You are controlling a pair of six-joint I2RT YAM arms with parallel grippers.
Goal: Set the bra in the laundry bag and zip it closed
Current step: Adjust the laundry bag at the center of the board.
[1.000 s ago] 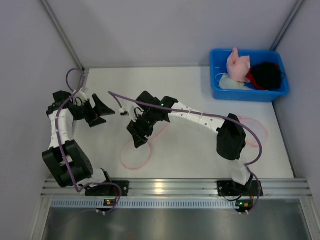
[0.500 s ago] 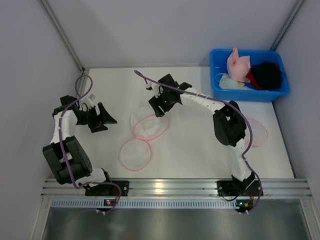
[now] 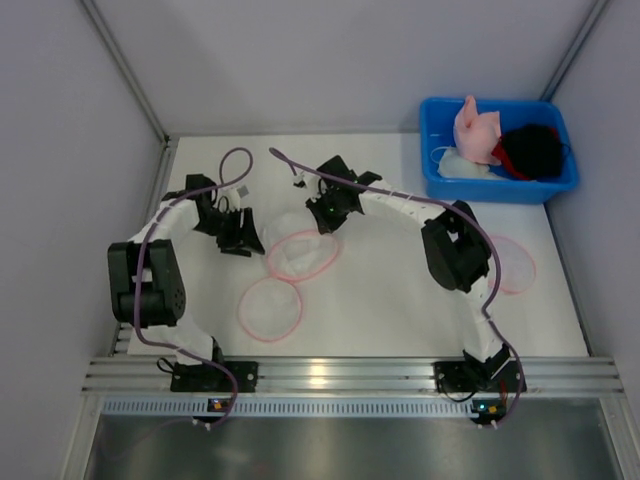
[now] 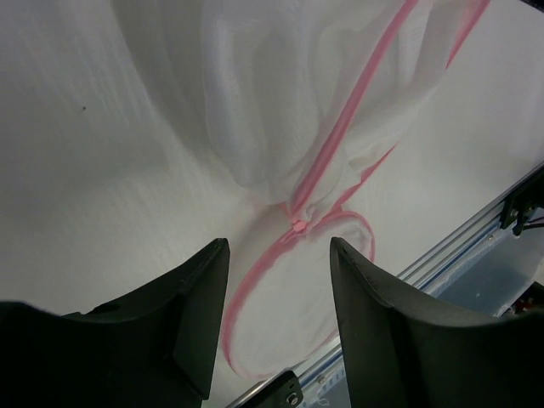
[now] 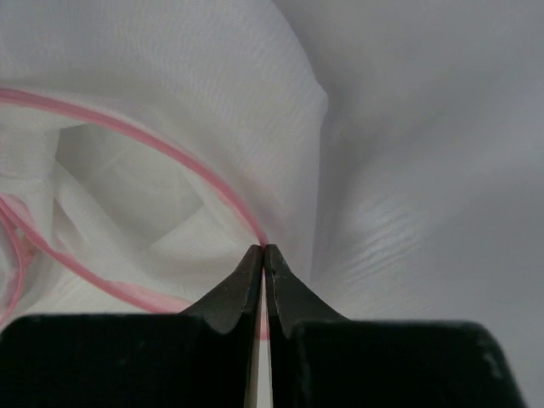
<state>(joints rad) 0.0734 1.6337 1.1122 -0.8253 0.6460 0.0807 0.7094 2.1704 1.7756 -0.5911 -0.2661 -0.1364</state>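
**First:** White tabletop [image 3: 400, 300], grey walls round it. Start at the left for me. What's that arm doing?

**Second:** The left gripper [image 3: 245, 240] sits just beside the laundry bag [image 3: 300, 255], fingers parted with nothing between them. Through its own camera, a small pink knot that I take for the zip pull [image 4: 299, 226] lies just past the tips at twelve o'clock. The pink zip line runs off from it toward one o'clock.

**First:** And the bag?

**Second:** Mid-table, white mesh trimmed in pink. Seen from above, its long axis runs from seven o'clock up to one o'clock. It's at about four o'clock from the left fingers, and it looks empty to me.

**First:** The right arm?

**Second:** The right gripper [image 3: 325, 218] is at the bag's far end, tips pinched tight on the pink rim [image 5: 170, 155]. The rest of the bag trails off at its seven o'clock.

**First:** So where's the bra?

**Second:** The bra [image 3: 475, 130], the pink one I'd say, is in the blue bin [image 3: 500, 188] at the far right corner. That's two o'clock from the right gripper and well apart from the bag. The right arm is nearer to it, but its fingers are taken up with the rim. I'd guess the left has to grip its side of the mouth before either arm can go to the bin.
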